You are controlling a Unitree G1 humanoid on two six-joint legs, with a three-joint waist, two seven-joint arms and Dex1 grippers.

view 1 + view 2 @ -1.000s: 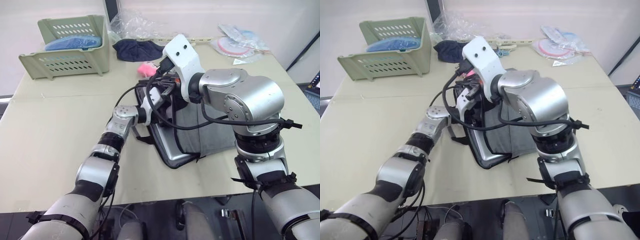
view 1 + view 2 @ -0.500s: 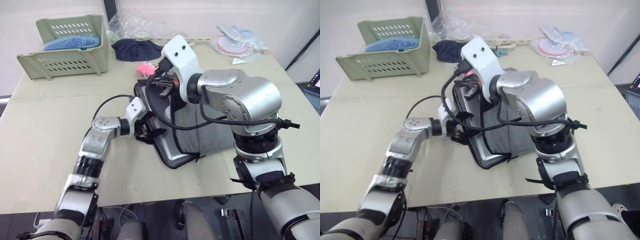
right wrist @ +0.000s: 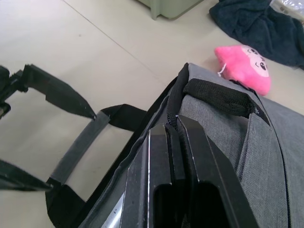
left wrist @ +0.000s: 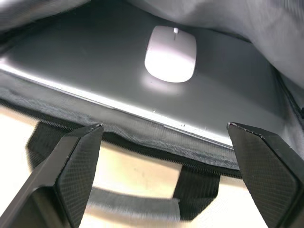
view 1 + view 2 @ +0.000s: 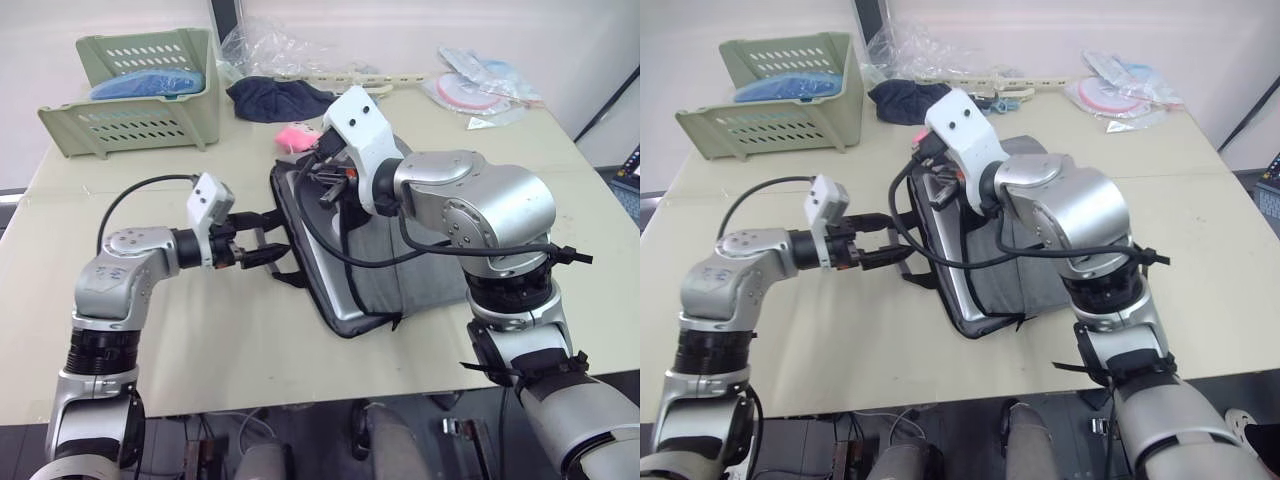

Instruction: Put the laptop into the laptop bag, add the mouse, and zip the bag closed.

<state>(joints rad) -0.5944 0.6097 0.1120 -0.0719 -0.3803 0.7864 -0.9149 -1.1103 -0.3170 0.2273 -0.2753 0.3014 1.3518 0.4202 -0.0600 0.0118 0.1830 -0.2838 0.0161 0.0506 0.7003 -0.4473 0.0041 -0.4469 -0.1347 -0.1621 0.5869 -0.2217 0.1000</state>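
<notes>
While the mouse (image 4: pixel 170 53) lies on the laptop (image 4: pixel 95 66) inside the laptop bag (image 5: pixel 385 260), I judge the packing done and the zipping step in hand. My right pincer (image 3: pixel 176 124) is clenched on the black edge of the bag's upper flap at its far corner, near the zipper line, holding the flap lifted. My left pincer (image 5: pixel 250 245) is released, its fingers spread wide, hovering just beside the bag's open side and above the lower strap handle (image 3: pixel 78 145), touching nothing.

The bag lies flat in the middle of the counter (image 5: pixel 120 300), its mouth gaping toward my left arm. It is grey fabric with black trim. The laptop's silver edge shows along the open side, and the white oval mouse sits well in from that edge. A pink plush toy (image 3: pixel 242 69) rests on the counter just beyond the far corner.

Next, I think, the flap must come down over the laptop, and the zipper pull, which I cannot make out for certain, must be drawn round while my left pincer steadies the lower edge.
</notes>
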